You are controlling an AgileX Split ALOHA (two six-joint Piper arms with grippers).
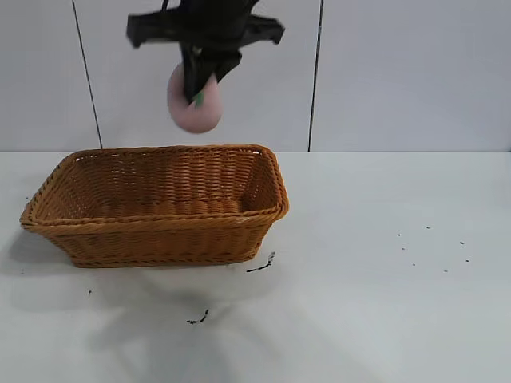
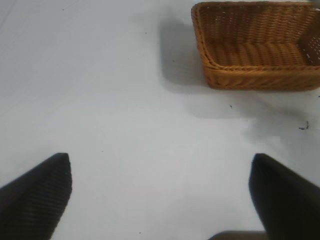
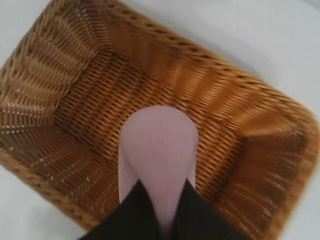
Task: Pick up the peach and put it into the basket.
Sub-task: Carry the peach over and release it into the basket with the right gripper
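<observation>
My right gripper (image 1: pixel 200 89) hangs high above the back of the basket (image 1: pixel 152 225), shut on the pale-pink peach (image 1: pixel 194 112), whose green leaf mark shows beside the fingers. In the right wrist view the black fingers (image 3: pixel 137 210) pinch the peach (image 3: pixel 160 145) directly over the basket's woven floor (image 3: pixel 75 80), well above it. The basket is an orange-brown wicker rectangle at the table's left. My left gripper (image 2: pixel 160 170) is open and empty over bare white table, away from the basket (image 2: pixel 260 70); it is out of the exterior view.
A dark scrap (image 1: pixel 261 264) lies by the basket's front right corner and another (image 1: pixel 198 318) nearer the front. Tiny specks (image 1: pixel 431 249) dot the table's right side. A pale panelled wall stands behind.
</observation>
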